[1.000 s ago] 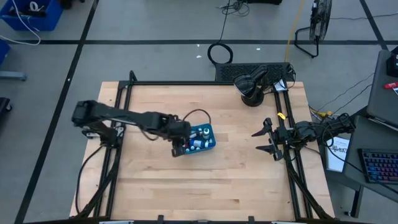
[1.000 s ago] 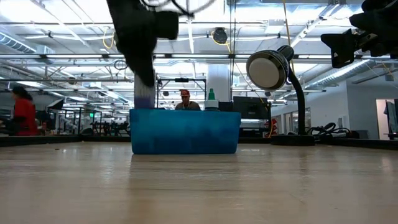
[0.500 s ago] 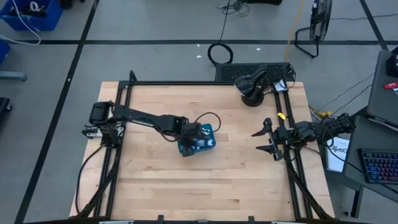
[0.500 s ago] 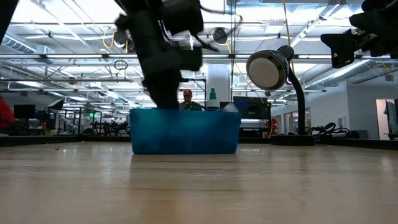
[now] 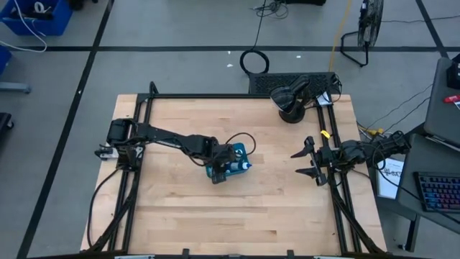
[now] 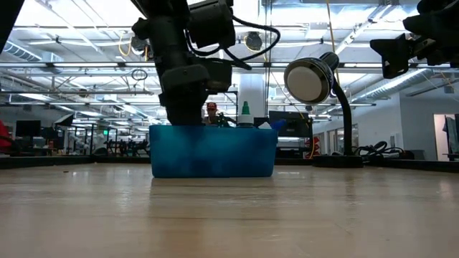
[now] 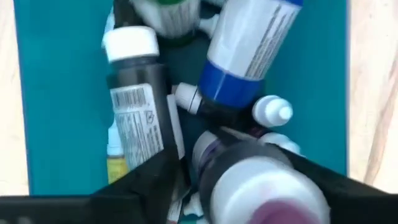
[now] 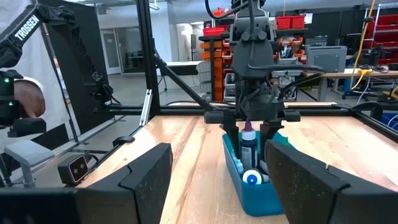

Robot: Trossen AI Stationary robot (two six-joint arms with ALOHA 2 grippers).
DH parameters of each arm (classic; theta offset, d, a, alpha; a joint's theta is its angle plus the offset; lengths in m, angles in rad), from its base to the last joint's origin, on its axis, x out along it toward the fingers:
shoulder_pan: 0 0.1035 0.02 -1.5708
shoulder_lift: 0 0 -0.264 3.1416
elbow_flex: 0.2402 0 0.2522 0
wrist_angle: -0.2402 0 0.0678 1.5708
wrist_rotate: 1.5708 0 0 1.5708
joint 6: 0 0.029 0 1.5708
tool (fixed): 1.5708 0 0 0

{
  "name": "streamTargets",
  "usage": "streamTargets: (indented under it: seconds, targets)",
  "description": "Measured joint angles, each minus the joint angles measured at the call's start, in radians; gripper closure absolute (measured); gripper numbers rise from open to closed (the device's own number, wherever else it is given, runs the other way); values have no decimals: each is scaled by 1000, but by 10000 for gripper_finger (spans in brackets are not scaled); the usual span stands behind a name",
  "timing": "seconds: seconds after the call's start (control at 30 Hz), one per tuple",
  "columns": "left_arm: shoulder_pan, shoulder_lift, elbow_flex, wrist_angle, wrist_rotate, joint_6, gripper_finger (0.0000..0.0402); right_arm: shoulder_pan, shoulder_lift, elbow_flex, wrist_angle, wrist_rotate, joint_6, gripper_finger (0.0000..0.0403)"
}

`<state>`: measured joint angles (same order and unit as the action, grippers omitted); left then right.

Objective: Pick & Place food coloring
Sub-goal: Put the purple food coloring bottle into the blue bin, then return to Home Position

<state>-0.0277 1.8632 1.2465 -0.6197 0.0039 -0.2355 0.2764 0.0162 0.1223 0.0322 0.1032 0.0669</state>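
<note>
While the left arm reaches across the table, we see its left gripper (image 5: 228,162) lowered into the teal tray (image 6: 213,152) at the table's middle, its fingers apart on either side of a dark bottle with a pink cap (image 7: 267,193), though we cannot tell if they press it. The other food coloring bottles (image 7: 140,118) lie heaped in that tray. Farther right, the right gripper (image 5: 305,161) waits open near the table's right edge, holding nothing.
</note>
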Motion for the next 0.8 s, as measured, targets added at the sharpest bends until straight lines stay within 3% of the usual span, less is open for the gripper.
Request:
streamTargets:
  seconds: [0.2,0.43,0.67,0.8]
  targets:
    - [4,-11,4,-15,-7,-37,85,0,0,0,0,0,0,158]
    - [20,-98,64,-85,1,15,47,0,0,0,-1,0,0,160]
    - [21,-342,65,-125,-4,102,37,0,13,0,-5,0,0,156]
    - [-23,-563,-75,8,-31,181,37,0,21,0,-6,-1,0,159]
